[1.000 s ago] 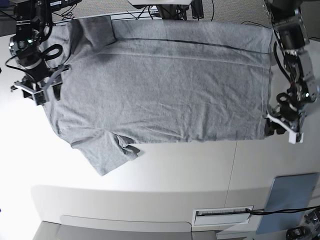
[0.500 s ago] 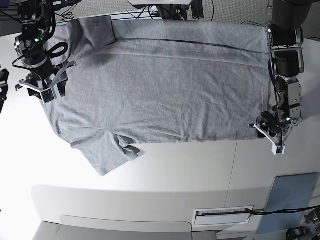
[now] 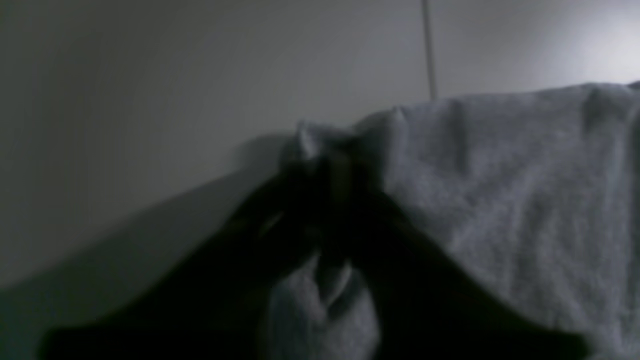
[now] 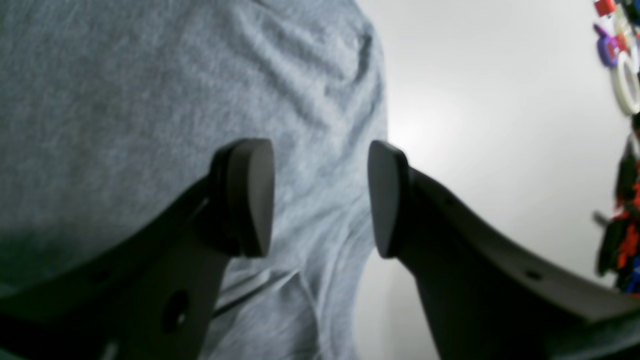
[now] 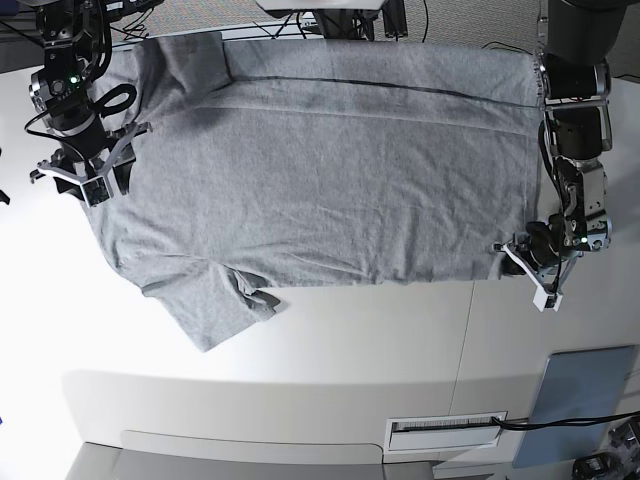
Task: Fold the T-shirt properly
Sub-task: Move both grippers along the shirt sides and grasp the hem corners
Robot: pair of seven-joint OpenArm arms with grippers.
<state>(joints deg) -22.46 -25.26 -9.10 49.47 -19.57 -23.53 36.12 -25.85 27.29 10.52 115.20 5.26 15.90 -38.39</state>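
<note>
The grey T-shirt (image 5: 330,170) lies spread flat on the white table, plain side up, with one sleeve (image 5: 215,305) sticking out at the lower left. My left gripper (image 5: 524,268) is at the shirt's lower right hem corner. In the left wrist view it (image 3: 327,165) is shut on a pinched fold of the grey fabric (image 3: 500,190). My right gripper (image 5: 82,183) is at the shirt's left edge. In the right wrist view it (image 4: 317,197) is open, its pads (image 4: 247,197) hovering over the shirt's edge (image 4: 150,100), holding nothing.
A flat grey-blue pad (image 5: 580,400) lies at the table's lower right. A white slotted unit (image 5: 445,430) sits at the front edge. Cables (image 5: 340,20) run behind the shirt's far edge. Colourful small items (image 4: 620,75) lie to the right in the right wrist view.
My left gripper has moved inward to the shirt's lower right corner and shut on it. My right gripper has shifted slightly up along the left edge and stays open.
</note>
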